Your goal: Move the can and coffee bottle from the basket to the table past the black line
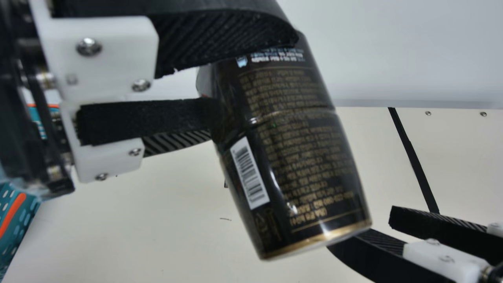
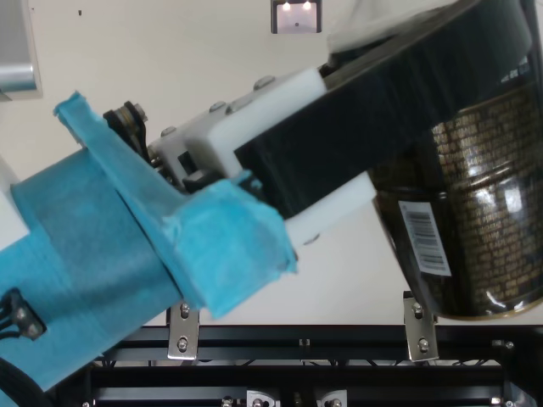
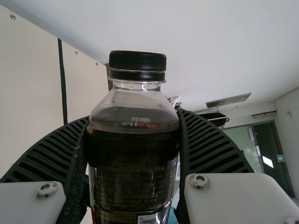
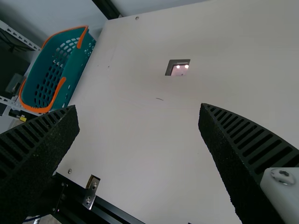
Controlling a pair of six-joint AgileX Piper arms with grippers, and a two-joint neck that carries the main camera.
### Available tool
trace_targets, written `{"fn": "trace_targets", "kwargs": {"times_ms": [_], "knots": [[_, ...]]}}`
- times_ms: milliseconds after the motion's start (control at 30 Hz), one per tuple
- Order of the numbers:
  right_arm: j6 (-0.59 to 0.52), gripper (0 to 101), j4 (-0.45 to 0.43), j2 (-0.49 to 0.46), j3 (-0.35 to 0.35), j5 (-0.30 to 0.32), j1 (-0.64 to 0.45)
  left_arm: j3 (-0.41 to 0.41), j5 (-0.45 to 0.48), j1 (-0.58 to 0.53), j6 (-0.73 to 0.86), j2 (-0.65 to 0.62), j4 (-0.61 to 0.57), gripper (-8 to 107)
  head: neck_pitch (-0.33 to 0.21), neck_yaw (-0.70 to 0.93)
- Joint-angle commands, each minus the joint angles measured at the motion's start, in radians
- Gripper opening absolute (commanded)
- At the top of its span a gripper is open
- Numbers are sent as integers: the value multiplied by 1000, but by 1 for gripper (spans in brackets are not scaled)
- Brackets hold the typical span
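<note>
Above the table (image 1: pixel 118 236), the left gripper (image 3: pixel 133 116) pinches the coffee bottle (image 1: pixel 290 157) around its upper body, tilted, presumably leaving the base free for placement past the black line (image 1: pixel 414 161). The cap (image 3: pixel 137 60) closes it; dark liquid reaches the shoulder. The right gripper (image 4: pixel 139 111) is spread, holding nothing. The perforated basket (image 4: pixel 75 72) sits beside the table's edge; its contents, seen obliquely, cannot be judged fully.

There is one coffee bottle (image 1: pixel 290 137), one basket (image 4: pixel 77 70), one black line (image 1: pixel 413 157).
</note>
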Motion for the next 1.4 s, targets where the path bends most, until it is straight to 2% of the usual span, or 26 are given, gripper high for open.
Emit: {"fn": "trace_targets", "kwargs": {"times_ms": [0,267,467,667,867,1100,1367], "knots": [[0,101,0,0,0,0,0,3,3,12,21,1,-20,10,-3,-2],[0,101,0,0,0,0,0,55,12,100,85,-29,-50,10,-11,95],[0,101,0,0,0,0,0,170,1,208,181,-76,-174,10,-31,225],[0,101,0,0,0,0,0,311,-14,304,339,-114,-397,10,-43,301],[0,101,0,0,0,0,0,451,-15,381,578,-130,-665,10,-55,339],[0,101,0,0,0,0,0,585,78,511,861,-82,-950,10,-67,359],[0,101,0,0,0,0,0,699,183,586,1084,36,-1167,10,-75,369]]}}
